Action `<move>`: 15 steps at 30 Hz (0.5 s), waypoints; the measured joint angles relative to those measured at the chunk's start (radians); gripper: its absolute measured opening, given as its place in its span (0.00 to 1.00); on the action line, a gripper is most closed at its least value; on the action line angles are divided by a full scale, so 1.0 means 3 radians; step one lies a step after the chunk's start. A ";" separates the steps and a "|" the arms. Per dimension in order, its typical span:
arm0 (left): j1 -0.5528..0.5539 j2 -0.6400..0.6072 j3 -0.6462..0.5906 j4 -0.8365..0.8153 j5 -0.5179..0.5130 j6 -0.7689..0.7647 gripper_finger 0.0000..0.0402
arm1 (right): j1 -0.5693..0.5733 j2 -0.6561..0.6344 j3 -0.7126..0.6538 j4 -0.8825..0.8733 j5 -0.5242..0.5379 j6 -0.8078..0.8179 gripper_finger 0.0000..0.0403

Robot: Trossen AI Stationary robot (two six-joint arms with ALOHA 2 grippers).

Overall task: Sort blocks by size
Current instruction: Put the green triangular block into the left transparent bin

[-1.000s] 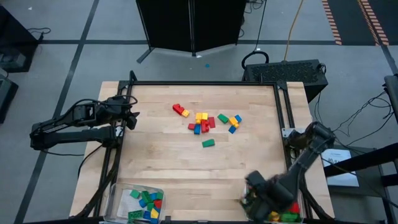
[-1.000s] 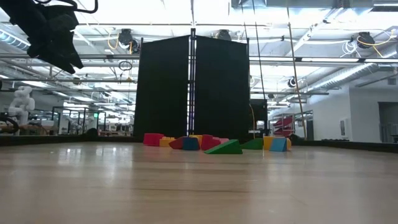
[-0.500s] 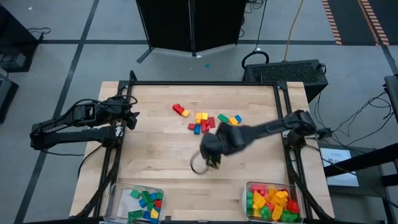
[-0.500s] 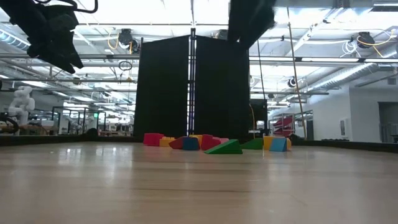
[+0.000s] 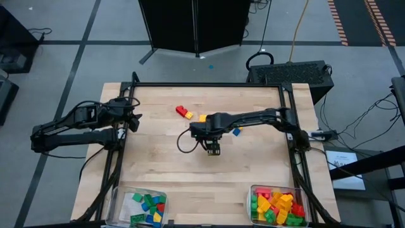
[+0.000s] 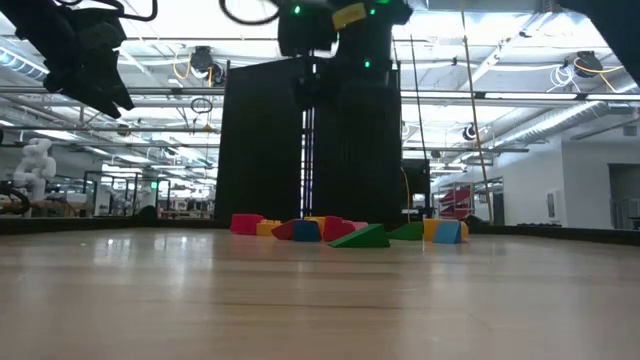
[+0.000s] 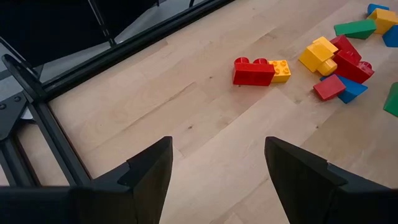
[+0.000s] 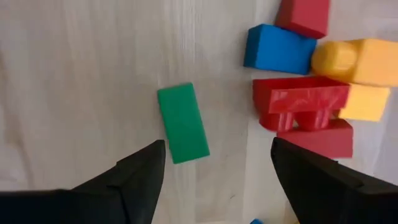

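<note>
A loose cluster of blocks [image 8: 311,87] lies on the middle of the worktop [image 5: 158,164], toward its far edge: red, yellow, blue and green pieces, some touching, some tipped on edge. A long green block [image 8: 182,122] lies flat and apart, on the near side of the cluster. At the cluster's left end a red block [image 7: 254,71] and a small yellow block [image 7: 280,70] sit side by side, touching. At the worktop's near edge, more blocks [image 5: 147,208] are heaped at the left and others [image 5: 277,206] at the right.

No text, label, brand, number or sign can be read anywhere in these views.
</note>
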 joint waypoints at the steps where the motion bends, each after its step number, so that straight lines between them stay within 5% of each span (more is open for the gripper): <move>1: 0.0000 0.0000 0.0000 0.0000 0.0000 0.0000 0.64 | -0.0005 0.0039 0.0000 0.0003 -0.0002 -0.0063 0.71; 15: 0.0001 0.0001 0.0000 0.0001 -0.0022 0.0001 0.64 | -0.0139 0.0567 0.0005 0.0026 -0.0412 -0.0337 0.70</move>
